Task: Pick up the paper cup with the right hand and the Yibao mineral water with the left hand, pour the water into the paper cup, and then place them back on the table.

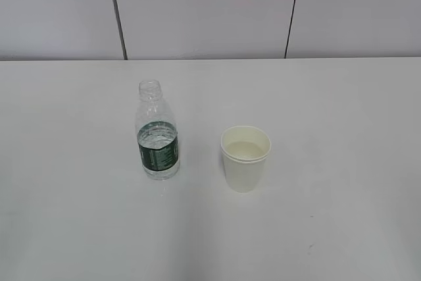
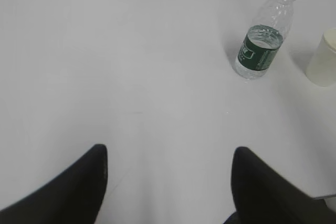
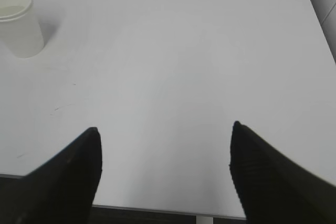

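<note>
**Fig. 1. Bottle and cup both standing on the table, apart from both my claws.**
My left hand [image 2: 169, 163] and right hand [image 3: 164, 148] gape wide, empty; the Yibao mineral water [image 1: 157, 133] stands left of the paper cup [image 1: 245, 158] on the table [image 1: 342, 215] (cup seemingly holds liquid, so pouring may be finished).

Left gripper [image 2: 170, 169] over bare white counter [image 2: 131, 66], fingers [image 2: 84, 182] spread wide, nothing between them. Bottle [image 2: 262, 40] upright far right, capless, green label, some water inside. Cup [image 2: 323, 59] just beside it at frame edge, cut off; contents can't be made out.
</note>
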